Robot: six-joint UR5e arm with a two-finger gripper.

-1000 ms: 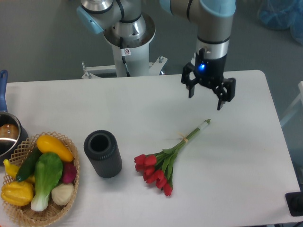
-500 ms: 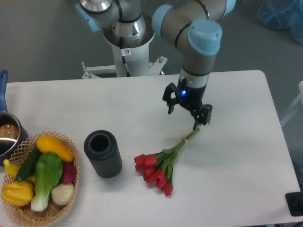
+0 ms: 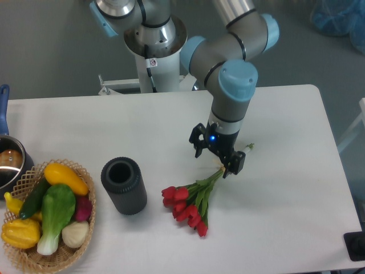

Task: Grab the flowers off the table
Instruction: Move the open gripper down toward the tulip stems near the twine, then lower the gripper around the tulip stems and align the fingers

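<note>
The flowers [image 3: 191, 204], a bunch of red tulips with green leaves and pale-green stems, lie on the white table [image 3: 296, 188], heads toward the front, stem ends pointing back right. My gripper [image 3: 215, 161] is open and hangs low over the tied part of the stems, one finger on each side. It leaves the band in view. The stem tip [image 3: 247, 148] pokes out to the right of the gripper.
A dark grey cylindrical vase [image 3: 124, 185] stands upright left of the tulips. A wicker basket of vegetables [image 3: 47, 214] sits at the front left. A pot [image 3: 10, 160] is at the left edge. The robot base [image 3: 154, 51] stands behind the table.
The gripper has moved left and down from above the back right of the table to the stems. It stayed open. The flowers have not moved.
</note>
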